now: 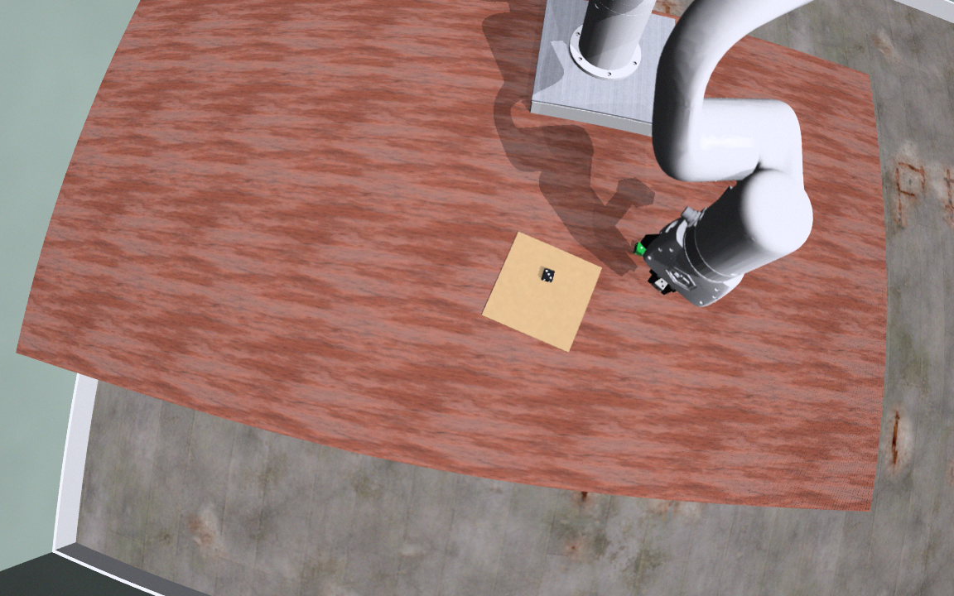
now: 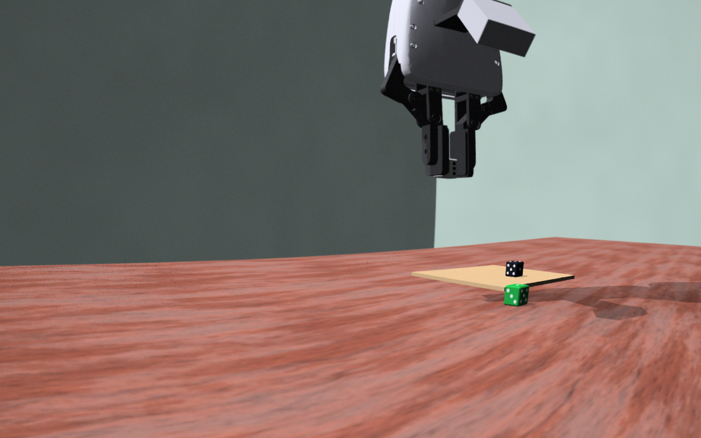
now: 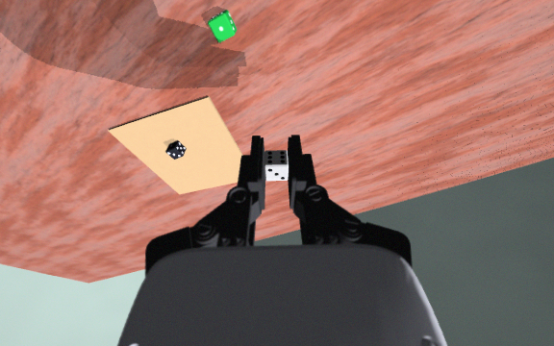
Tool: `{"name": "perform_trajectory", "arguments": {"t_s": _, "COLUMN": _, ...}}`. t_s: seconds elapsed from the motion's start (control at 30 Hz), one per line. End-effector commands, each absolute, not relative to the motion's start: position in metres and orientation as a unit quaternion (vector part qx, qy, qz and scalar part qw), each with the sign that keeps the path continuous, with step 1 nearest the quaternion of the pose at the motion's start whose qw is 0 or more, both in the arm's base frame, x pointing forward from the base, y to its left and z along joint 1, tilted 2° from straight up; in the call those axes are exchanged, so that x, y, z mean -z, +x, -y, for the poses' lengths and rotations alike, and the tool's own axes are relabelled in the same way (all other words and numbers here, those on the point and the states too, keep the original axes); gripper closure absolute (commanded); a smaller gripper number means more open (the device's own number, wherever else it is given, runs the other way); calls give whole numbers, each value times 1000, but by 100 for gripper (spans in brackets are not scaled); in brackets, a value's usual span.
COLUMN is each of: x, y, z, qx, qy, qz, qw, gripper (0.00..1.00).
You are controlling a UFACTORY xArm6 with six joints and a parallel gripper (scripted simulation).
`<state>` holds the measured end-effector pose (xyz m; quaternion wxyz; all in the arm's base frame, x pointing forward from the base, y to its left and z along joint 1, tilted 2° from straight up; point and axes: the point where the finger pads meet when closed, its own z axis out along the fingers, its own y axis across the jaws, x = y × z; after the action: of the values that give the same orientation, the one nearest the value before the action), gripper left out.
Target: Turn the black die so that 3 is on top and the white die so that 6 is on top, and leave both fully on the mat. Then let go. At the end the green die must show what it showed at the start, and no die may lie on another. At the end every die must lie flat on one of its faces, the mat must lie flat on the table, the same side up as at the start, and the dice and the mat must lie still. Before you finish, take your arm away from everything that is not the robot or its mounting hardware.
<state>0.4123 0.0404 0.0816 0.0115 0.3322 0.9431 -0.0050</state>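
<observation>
From the top, the gripper [image 1: 660, 283] [image 2: 454, 171] [image 3: 276, 151] held the white die [image 1: 660, 283] [image 2: 453, 168] [image 3: 276, 172] beside the mat [image 1: 540, 314] [image 2: 467, 274] [image 3: 200, 168]; the black die [image 1: 547, 275] [image 2: 514, 268] [image 3: 176, 150] sat on it. In the exterior view, the fingers pointed down, above mat level. At the wrist, the white die's three faced the palm, its six sideways; a cube, it had no long axis.

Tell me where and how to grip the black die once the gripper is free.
Probably by two opposite upright sides, coming from above: the black die is a small cube lying flat, standing proud of the mat.
</observation>
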Motion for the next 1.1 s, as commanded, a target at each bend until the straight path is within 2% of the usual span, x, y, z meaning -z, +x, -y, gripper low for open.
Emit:
{"name": "perform_trajectory", "arguments": {"t_s": 0.0, "x": -83, "y": 414, "z": -41, "qx": 4, "qy": 332, "qz": -943, "qw": 14, "gripper": 89}}
{"name": "perform_trajectory", "arguments": {"t_s": 0.5, "x": -83, "y": 415, "z": -40, "qx": 5, "qy": 260, "qz": -966, "qw": 14, "gripper": 89}}
{"name": "perform_trajectory", "arguments": {"t_s": 1.07, "x": -82, "y": 417, "z": -40, "qx": 8, "qy": 24, "qz": -1000, "qw": 12, "gripper": 89}}
